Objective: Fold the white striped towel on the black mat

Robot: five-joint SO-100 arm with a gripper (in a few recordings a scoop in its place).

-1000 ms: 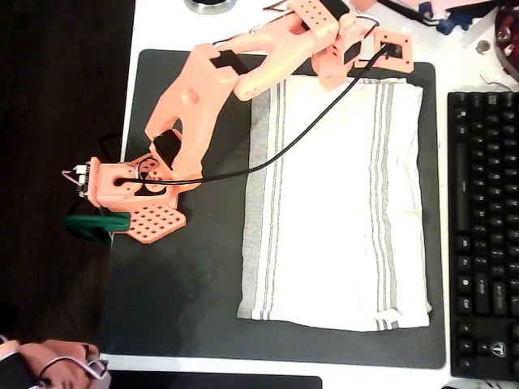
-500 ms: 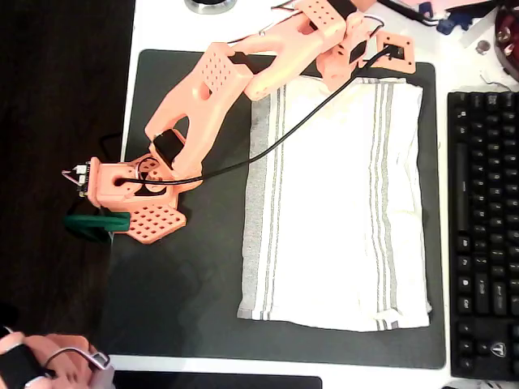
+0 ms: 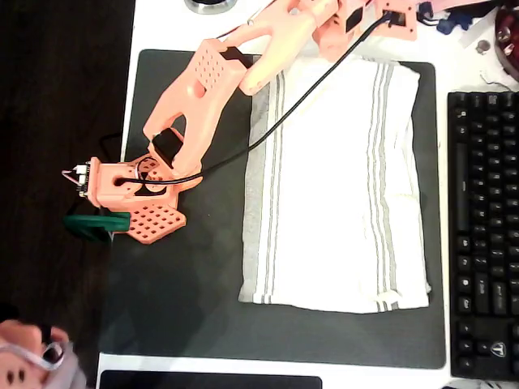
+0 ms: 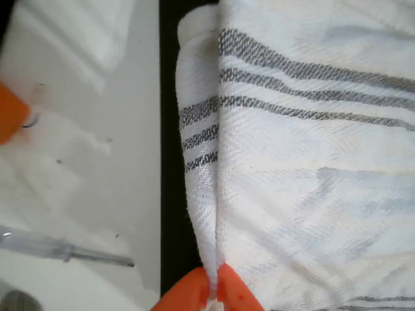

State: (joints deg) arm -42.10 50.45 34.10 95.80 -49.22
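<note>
The white striped towel (image 3: 336, 186) lies spread nearly flat on the black mat (image 3: 186, 284), covering the mat's right half in the overhead view, with its grey stripe groups running from top to bottom of the picture near the left and right edges. No fold shows across its body, so the task looks barely begun. The orange arm reaches from its base at the mat's left edge up to the towel's top edge. In the wrist view the gripper (image 4: 213, 293) has its orange fingertips (image 4: 237, 299) pressed together on a pinched ridge of the cloth at the towel's edge, where the fabric bunches into a narrow raised pleat just beside the strip of mat and the white surface (image 4: 78, 194). The grasp step thus appears made; what remains, as a judgement, is lifting that edge, carrying it over toward the opposite edge near the bottom of the overhead view, laying it down and releasing. A black keyboard (image 3: 482, 235) sits just right of the mat
</note>
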